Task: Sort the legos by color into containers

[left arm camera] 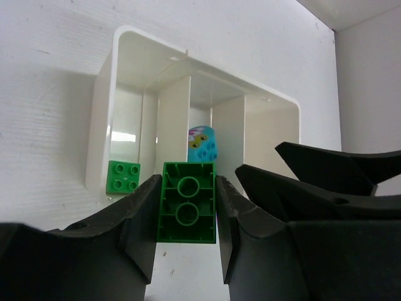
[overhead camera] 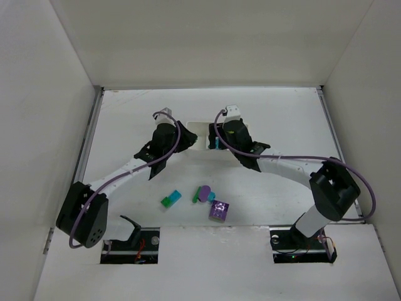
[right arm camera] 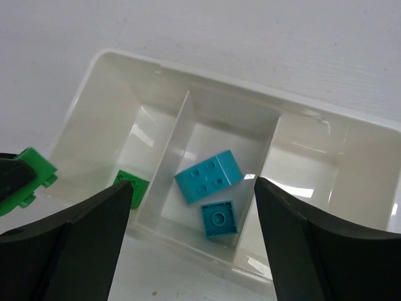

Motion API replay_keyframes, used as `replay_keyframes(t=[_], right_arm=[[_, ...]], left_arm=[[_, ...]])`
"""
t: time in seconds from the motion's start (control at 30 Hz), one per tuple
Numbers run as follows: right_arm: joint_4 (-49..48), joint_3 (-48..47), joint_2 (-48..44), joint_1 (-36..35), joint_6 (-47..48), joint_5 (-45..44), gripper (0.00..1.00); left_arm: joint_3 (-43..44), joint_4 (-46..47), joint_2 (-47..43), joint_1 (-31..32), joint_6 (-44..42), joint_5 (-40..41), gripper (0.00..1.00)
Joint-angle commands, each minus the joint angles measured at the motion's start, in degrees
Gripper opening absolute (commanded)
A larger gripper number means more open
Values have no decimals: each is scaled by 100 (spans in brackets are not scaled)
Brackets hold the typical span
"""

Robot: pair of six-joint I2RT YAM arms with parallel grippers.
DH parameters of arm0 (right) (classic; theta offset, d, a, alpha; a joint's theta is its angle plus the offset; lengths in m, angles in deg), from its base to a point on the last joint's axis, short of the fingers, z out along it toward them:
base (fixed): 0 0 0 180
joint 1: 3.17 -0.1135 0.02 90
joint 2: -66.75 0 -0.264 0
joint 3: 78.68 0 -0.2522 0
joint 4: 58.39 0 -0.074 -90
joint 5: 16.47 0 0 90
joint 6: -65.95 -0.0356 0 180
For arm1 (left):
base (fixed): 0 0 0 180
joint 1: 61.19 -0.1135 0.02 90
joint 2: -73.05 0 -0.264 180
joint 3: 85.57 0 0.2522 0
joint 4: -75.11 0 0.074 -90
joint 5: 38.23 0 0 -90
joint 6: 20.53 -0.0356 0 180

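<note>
Small green plastic lego brick [left arm camera: 186, 213], likely light, stiff and slick, is pinched by its flat sides in the left gripper [left arm camera: 186, 185] just near of the white three-compartment plastic tray [left arm camera: 103, 81], while the right gripper [right arm camera: 193, 183] hangs open-jawed over the middle teal bricks [right arm camera: 208, 177].

The tray [left arm camera: 104, 113] lies just ahead of the brick [left arm camera: 187, 216] in the left gripper [left arm camera: 188, 188] (two bricks [right arm camera: 208, 177], middle compartment, below the right gripper [right arm camera: 193, 188]).

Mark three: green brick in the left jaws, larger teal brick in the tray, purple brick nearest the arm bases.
green brick [left arm camera: 186, 202], left wrist view, middle of its hollow underside.
larger teal brick [right arm camera: 208, 177], right wrist view, studded top face.
purple brick [overhead camera: 218, 211], top external view, top face.
</note>
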State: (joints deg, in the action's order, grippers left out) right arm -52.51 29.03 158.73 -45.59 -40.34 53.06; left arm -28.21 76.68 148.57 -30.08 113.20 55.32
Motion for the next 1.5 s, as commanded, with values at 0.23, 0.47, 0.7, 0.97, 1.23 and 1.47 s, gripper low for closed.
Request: replay_keyframes(t=[0.23, 0.47, 0.7, 0.97, 1.23, 1.47], right_arm=[[-188, 1148, -1533, -622, -550, -115, 46], [-240, 1923, -2123, -913, -779, -343, 52], [-337, 2064, -2308, -913, -752, -361, 67], [-469, 2283, -2562, -852, -831, -405, 84], [-417, 2460, -2703, -624, -1051, -862, 100], [-311, 2231, -2510, -377, -1060, -968, 100]], left_arm=[[483, 181, 541, 39, -320, 119, 22], [659, 207, 876, 92, -400, 198, 32], [668, 111, 446, 83, -523, 567, 100], [747, -601, -915, 451, -365, 1296, 100], [1116, -1515, -2041, 1928, -93, 3773, 100], [1415, -1533, -2191, 2360, -241, 4128, 100]])
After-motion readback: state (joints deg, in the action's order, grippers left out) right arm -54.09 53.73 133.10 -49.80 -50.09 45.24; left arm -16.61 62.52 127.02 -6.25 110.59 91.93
